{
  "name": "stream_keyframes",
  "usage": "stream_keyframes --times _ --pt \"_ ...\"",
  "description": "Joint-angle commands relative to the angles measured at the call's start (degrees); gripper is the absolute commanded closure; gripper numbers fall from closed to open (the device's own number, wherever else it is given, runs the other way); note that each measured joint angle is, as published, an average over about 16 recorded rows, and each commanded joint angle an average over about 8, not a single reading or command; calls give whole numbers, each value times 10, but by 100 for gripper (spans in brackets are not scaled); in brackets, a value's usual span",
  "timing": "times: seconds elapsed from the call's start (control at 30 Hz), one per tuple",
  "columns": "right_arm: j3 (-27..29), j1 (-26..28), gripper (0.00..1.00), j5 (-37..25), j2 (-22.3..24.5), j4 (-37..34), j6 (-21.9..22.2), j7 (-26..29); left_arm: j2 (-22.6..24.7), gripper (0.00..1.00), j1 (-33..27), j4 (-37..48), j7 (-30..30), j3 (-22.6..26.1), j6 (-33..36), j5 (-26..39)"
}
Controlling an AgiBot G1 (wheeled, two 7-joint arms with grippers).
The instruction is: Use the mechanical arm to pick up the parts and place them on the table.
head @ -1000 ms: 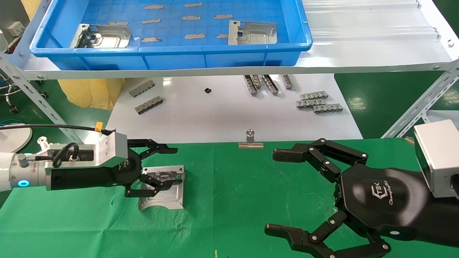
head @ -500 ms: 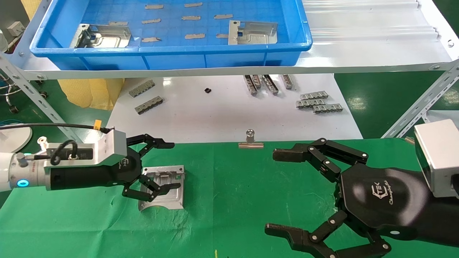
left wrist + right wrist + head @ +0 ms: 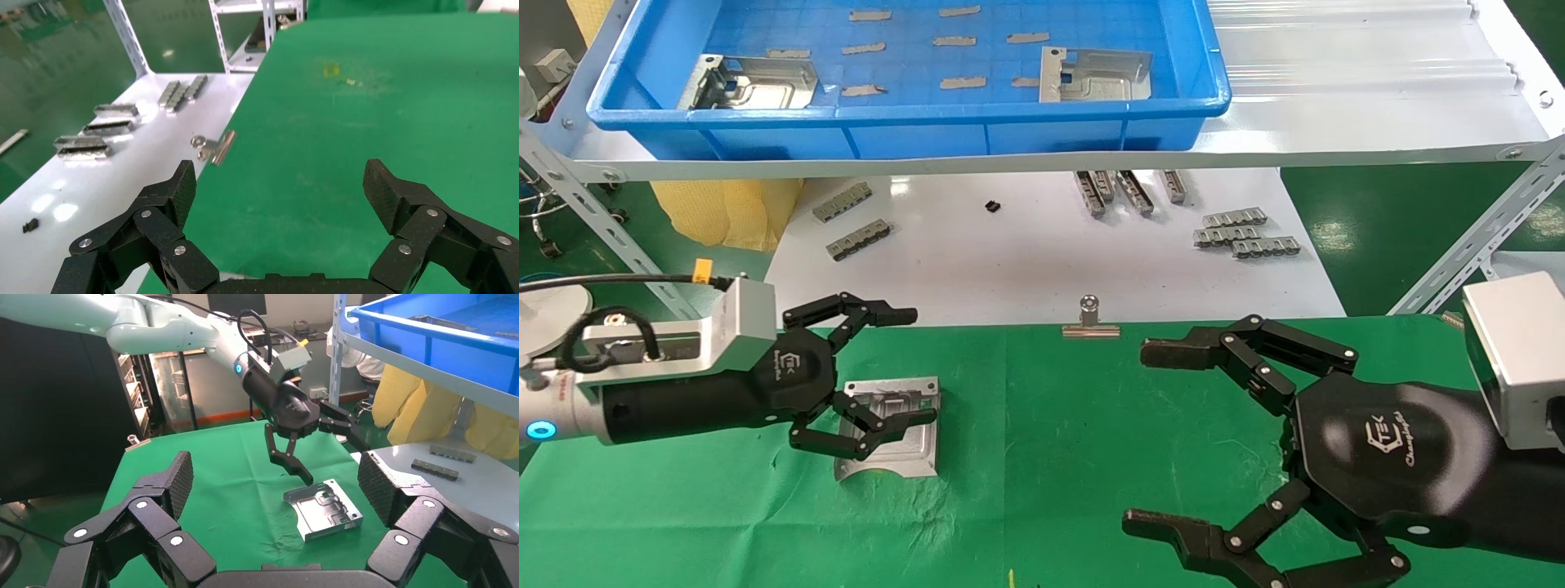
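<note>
Well apart from each other, both grippers, hanging over the green table (image 3: 1042, 457). Left gripper (image 3: 911, 363) near the table's left side, jaws spread wide, one finger (image 3: 878, 313) over the table's far edge and the other finger (image 3: 903, 420) above a silver part (image 3: 911, 449) lying flat on the cloth. Nothing pinched between the jaws; seen from the right wrist, that lower fingertip well above the part, not touching it. Right gripper (image 3: 1144, 437) high over the table's right side, jaws likewise spread wide and holding nothing (same wide gap in its own wrist view (image 3: 275, 478)).

Two more silver parts up on the shelf inside the blue tray (image 3: 903, 135): one at the tray's left end (image 3: 752, 82), one right of its middle (image 3: 1095, 75). Small grey strips stuck across the tray floor (image 3: 960, 41).

Between shelf and table, a white board (image 3: 1026, 261) carrying grey toothed strips in three clusters: left (image 3: 850, 220), middle (image 3: 1132, 189), right (image 3: 1242, 231). A silver binder clip (image 3: 1090, 321) clamped at the seam where board meets cloth, between the two grippers and beyond both. A small black bit (image 3: 991, 207) lying alone on the board.
</note>
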Motion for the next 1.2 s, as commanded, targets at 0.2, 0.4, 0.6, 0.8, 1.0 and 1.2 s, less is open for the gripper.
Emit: stream_keyframes --times 0.2,0.4,0.6,0.8,1.0,1.2 --pt "0 0 0 0 0 0 0 0 -29 0 41 -87 -60 -35 -7 -23" --pt "0 0 0 0 0 0 0 0 -53 0 76 -162 -111 -65 -13 -42" --pt "0 0 0 0 0 0 0 0 -77 0 111 -236 -163 -96 -20 -62" --pt "0 0 0 0 0 0 0 0 -102 0 145 -311 -214 -126 -26 -81" --pt "0 0 0 0 0 0 0 0 -126 0 180 -385 -266 -156 -32 -101" --pt "0 0 0 0 0 0 0 0 -150 0 215 -460 -317 -186 -38 -120"
